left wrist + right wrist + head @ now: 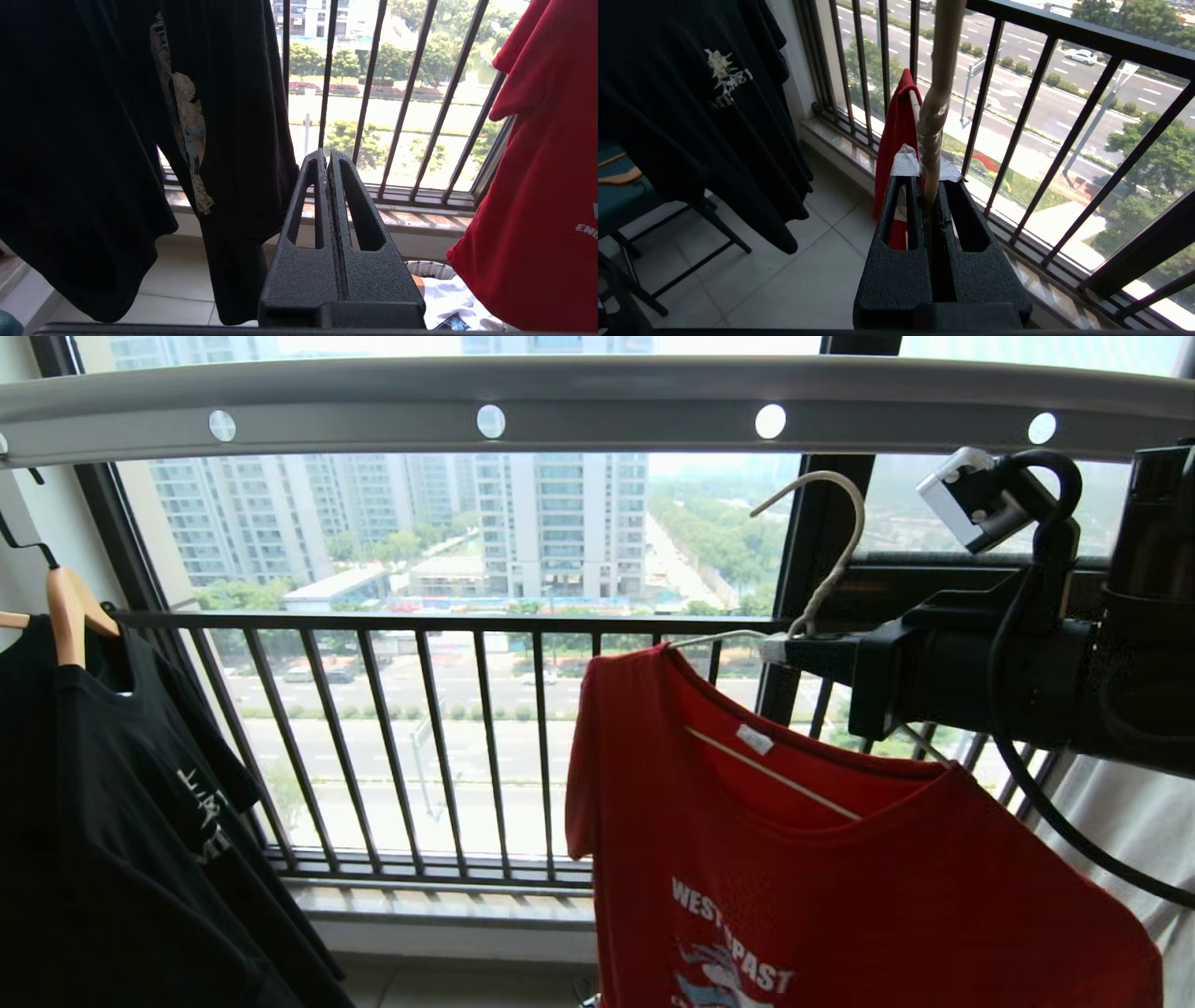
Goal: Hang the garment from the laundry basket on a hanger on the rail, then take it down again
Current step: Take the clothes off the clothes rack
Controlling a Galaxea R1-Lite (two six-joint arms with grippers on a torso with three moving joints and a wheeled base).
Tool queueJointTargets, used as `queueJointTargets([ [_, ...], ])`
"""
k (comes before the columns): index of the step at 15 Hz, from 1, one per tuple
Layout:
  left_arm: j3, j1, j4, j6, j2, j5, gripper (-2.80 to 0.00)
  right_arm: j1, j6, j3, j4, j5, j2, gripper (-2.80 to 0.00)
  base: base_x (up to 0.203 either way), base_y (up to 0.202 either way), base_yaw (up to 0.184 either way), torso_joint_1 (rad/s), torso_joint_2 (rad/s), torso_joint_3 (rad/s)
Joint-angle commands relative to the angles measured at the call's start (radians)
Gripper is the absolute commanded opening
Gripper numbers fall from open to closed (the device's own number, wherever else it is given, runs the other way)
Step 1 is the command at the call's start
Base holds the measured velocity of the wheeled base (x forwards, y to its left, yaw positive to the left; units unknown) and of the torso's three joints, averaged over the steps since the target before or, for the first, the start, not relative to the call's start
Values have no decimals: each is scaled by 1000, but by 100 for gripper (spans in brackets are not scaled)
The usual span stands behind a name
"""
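Head view has the right claw (794, 639) clamped on the twisted neck of the hanger (822, 569), and the garment (840, 859) is draped on it, one shoulder high, the other sagging toward the robot's right. The slim hook curls up in open air below the rail (597, 401), not over it. So which half of the task is this? It cannot be settled from these pictures: the shirt is either on its way up to be hung or just lifted off. If going up, the next move calls for raising the hook above the bar's top edge, carrying it over and lowering it to catch, with the tilted shirt kept from swinging. If coming down, the claw needs to sink and bring the load toward the laundry basket (427, 269). Right wrist view gives what the head view cannot: the two dark fingers (896, 261) pinching the wire neck tight, a scrap of white at the tips, red cloth hanging just beyond against the window railing (1017, 126). Left wrist view adds the rest: the left claw (328, 158) is fully closed on nothing, parked low between the black T-shirt (93, 140) and the red hem, and only here does the basket's woven rim peek out, with white cloth inside.
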Motion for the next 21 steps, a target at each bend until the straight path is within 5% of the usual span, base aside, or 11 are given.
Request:
queueJointTargets([
  [1,0,0,-1,-1,1,0,-280,-4,0,6,-11,4,58,-280,0,0,0,0,0,0],
  [7,0,0,0,9,1,-1,-280,-25,2,-14,-20,7,165,-280,0,0,0,0,0,0],
  [10,-6,0,6,113,2,-19,-280,-25,3,-11,-79,4,189,-280,0,0,0,0,0,0],
  [12,-91,0,6,126,61,-72,-280,-25,3,-9,-80,4,193,-280,0,0,0,0,0,0],
  [15,-266,-4,-1,122,336,-165,-280,-25,3,-11,-81,4,210,-280,0,0,0,0,0,0],
  [18,-472,-17,-2,120,683,-340,-280,-25,5,-17,-100,0,217,-280,0,0,0,0,0,0],
  [21,-669,-188,-5,91,1045,-443,-280,-27,6,-19,-145,-26,231,-280,0,0,0,0,0,0],
])
